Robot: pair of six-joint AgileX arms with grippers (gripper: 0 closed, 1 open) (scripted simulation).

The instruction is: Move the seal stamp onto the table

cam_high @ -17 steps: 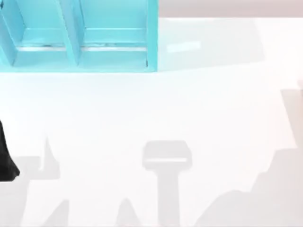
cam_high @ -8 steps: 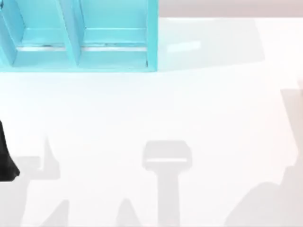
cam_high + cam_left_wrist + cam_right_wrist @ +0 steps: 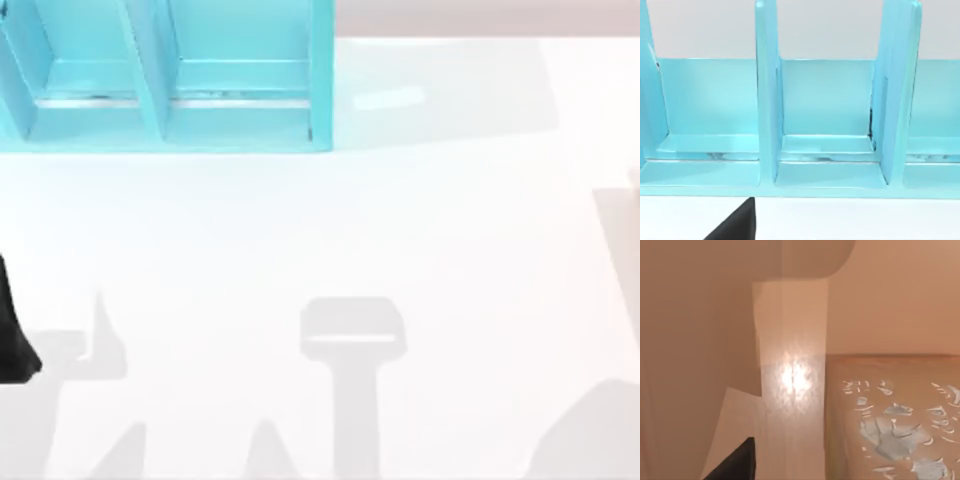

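The seal stamp (image 3: 890, 420) sits close under the right wrist camera, a pale mark on its tan face; right gripper state cannot be told. Left arm parked at the table's (image 3: 400, 230) left edge. Recommended: lower squarely, release only once the stamp rests flat.

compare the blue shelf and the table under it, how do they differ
The shelf is turquoise; the table is white. The shelf stands upright, with dividers splitting it into compartments; the table is one flat, unbroken surface. The shelf takes up just the upper left of the top view, while the table spreads across the rest. Both look smooth and glossy.
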